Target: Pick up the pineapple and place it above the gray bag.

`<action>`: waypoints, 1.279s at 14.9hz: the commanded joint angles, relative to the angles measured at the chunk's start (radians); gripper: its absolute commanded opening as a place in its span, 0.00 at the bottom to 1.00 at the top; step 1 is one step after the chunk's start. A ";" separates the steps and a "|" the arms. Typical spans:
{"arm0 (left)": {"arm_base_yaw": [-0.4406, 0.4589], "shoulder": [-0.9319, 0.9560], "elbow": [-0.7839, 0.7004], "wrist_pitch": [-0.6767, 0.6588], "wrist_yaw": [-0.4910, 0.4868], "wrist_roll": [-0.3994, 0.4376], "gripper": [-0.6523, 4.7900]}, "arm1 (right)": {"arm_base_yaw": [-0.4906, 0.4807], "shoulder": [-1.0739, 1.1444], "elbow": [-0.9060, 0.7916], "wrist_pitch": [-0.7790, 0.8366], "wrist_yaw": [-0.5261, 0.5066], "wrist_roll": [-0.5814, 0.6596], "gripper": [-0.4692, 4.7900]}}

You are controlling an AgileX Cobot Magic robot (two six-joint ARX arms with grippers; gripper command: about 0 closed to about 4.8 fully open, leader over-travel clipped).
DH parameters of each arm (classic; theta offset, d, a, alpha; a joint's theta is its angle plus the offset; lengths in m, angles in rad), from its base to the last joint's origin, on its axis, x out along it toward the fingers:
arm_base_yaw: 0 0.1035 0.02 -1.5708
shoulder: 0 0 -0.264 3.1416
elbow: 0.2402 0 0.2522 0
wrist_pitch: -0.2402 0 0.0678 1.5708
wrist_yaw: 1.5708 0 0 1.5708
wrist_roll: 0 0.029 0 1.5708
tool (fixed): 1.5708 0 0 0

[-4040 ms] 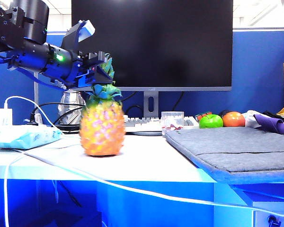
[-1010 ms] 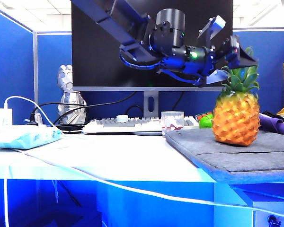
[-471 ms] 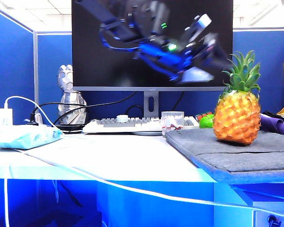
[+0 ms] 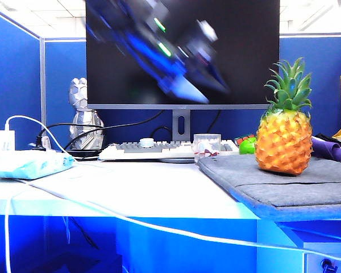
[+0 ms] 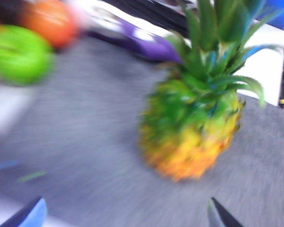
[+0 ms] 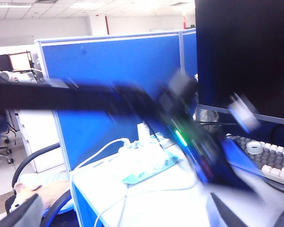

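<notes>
Setting: white desk top (image 4: 131,187) in a blue-walled office cubicle, a large black monitor (image 4: 244,34) at the far side; we see the scene from low at the near edge.

Pineapple: the orange-yellow oval pineapple with diamond-patterned skin and a spiky green crown (image 4: 284,139) stands upright on the right of the desk, nothing touching it. We also see it from above in the left wrist view (image 5: 194,137), blurred.

Gray bag: the large flat rectangular gray felt bag (image 4: 256,173) lies on the right side of the desk; the pineapple rests on its far right part.

Left gripper: the left gripper (image 4: 196,85) hangs in the air in front of the monitor, up and to the left of the pineapple and well apart from it, badly blurred. In its wrist view (image 5: 125,215) we see two fingertips (image 5: 28,215) spread wide with nothing between them.

Right gripper: only its two finger ends show in the right wrist view (image 6: 128,213), spread wide and empty, looking across the desk at the left arm.

Behind the bag: a small green apple (image 4: 248,146) and, in the left wrist view, a small round orange-red fruit (image 5: 49,21) with a purple cloth (image 4: 329,149) to the right.

Far middle: a white keyboard (image 4: 148,150).

Left side: a light blue-white soft packet (image 4: 25,164) and a white cable (image 4: 102,215) trailing over the near edge.
</notes>
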 commanded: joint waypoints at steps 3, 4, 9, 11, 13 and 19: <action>0.125 -0.315 0.004 -0.227 -0.046 -0.006 1.00 | -0.001 -0.001 0.006 -0.005 0.020 -0.057 1.00; 0.151 -0.388 0.004 -0.277 -0.041 -0.065 1.00 | -0.001 -0.001 0.006 -0.006 0.042 -0.070 1.00; 0.184 -0.633 -0.008 -0.635 -0.210 0.023 1.00 | -0.148 -0.032 0.008 -0.016 0.138 -0.090 1.00; 0.184 -0.789 -0.105 -0.564 -0.229 0.011 1.00 | -0.237 -0.100 0.008 -0.024 0.160 -0.049 1.00; 0.184 -0.966 -0.272 -0.450 -0.350 -0.066 1.00 | -0.276 -0.157 0.008 0.006 0.161 0.081 1.00; 0.184 -1.588 -1.242 0.218 -0.701 -0.217 1.00 | -0.261 -0.207 0.004 -0.024 0.073 0.174 1.00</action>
